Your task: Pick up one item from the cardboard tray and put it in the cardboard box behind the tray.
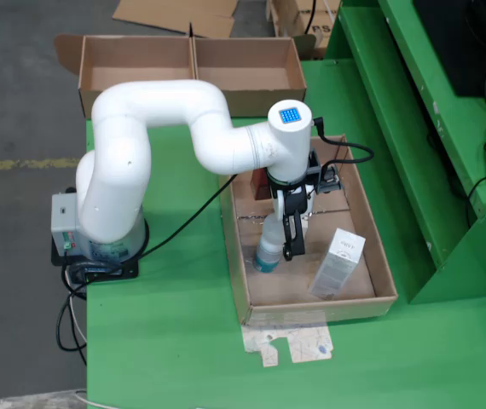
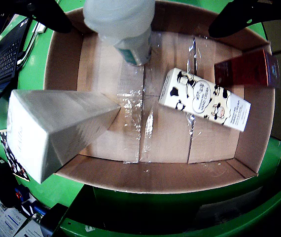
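The white robot arm [image 1: 183, 119] reaches over the shallow brown cardboard tray [image 1: 379, 268] on the green desk [image 1: 166, 341], and its black pincer [image 1: 290, 247] hangs low inside the tray at a translucent white plastic bottle with a teal band [image 1: 270, 247]. The step in hand looks like the grasp itself. In the wrist view the bottle [image 2: 123, 24] sits at the top edge between the dark jaws, yet neither view shows whether the jaws press on it, so whether the pincer has closed cannot be told. The next move would call for a firm hold, a straight lift clear of the tray wall, then a carry to the two-compartment brown cardboard box [image 1: 192, 72] behind the tray. The bottle seems upright or slightly tilted, smooth and rounded, so it may slip. Other items share the tray: a tall white carton [image 1: 337, 264], a flat cow-printed box [image 2: 204, 98] and a dark red box [image 2: 246, 69].
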Controlling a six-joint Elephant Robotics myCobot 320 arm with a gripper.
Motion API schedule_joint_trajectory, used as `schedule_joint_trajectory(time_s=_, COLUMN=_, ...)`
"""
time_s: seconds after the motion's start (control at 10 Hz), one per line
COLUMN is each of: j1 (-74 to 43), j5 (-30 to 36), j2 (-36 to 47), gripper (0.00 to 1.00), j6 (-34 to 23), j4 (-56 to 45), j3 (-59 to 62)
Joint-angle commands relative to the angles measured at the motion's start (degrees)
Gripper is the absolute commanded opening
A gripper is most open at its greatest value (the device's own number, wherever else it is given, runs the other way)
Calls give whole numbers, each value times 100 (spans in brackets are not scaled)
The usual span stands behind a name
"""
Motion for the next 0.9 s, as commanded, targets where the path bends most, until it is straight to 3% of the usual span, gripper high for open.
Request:
schedule_joint_trajectory(time_s=0.0, j1=30, j5=-47, j2=185, gripper=100, j6=114, j4=202, j3=28)
schedule_joint_trajectory(time_s=0.8, j1=38, j5=-69, j2=120, gripper=100, j6=76, j4=173, j3=117)
